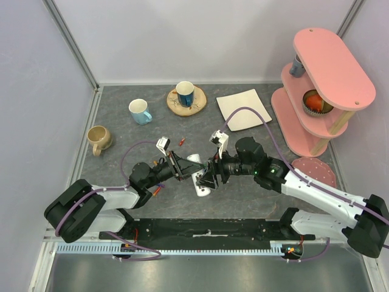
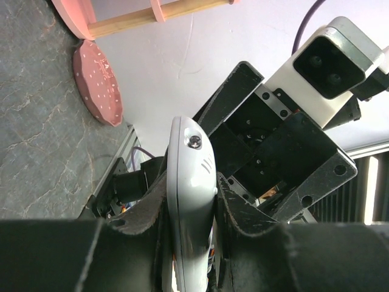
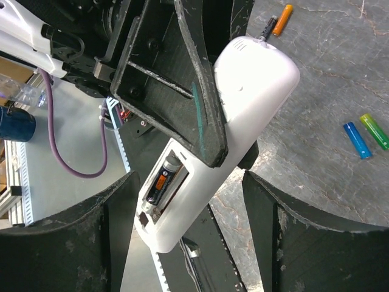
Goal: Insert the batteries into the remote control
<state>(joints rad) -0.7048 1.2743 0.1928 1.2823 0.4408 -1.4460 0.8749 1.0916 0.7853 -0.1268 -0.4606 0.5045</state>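
The left pincer is clamped on the remote control. Its two fingers press the slim white body from both sides and hold it up over the front middle of the table. The right pincer faces it with jaws apart, one on either side of the remote's lower end and not gripping it.

In the right wrist view the remote's back is turned to the camera. Its compartment is open, and a fitted battery with a black and orange label lies inside.

On the table beyond the remote's rounded end lies an orange battery. A blue battery and a green battery lie just beside each other, off to one side.

Farther back stand a light blue mug, a beige mug, a white plate and, at the right, a pink shelf stand.
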